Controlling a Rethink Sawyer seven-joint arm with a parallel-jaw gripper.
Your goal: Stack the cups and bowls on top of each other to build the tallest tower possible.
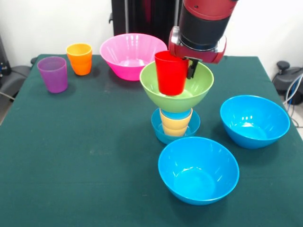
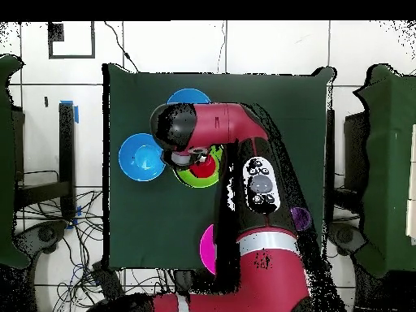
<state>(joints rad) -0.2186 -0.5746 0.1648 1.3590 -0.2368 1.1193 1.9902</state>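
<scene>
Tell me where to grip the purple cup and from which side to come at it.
Grip the purple cup by its rim, one finger inside and one outside, coming straight down from above. It stands upright with its mouth open to the top, and it stands apart from the orange cup beside it, so a top approach looks unobstructed.

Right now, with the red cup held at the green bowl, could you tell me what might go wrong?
The tower looks top-heavy: the wide green bowl sits on narrow stacked cups, so a push from the gripper could tip it. The red cup sits near the bowl's middle, but it may still slide when released. A fall could strike the near blue bowl.
</scene>
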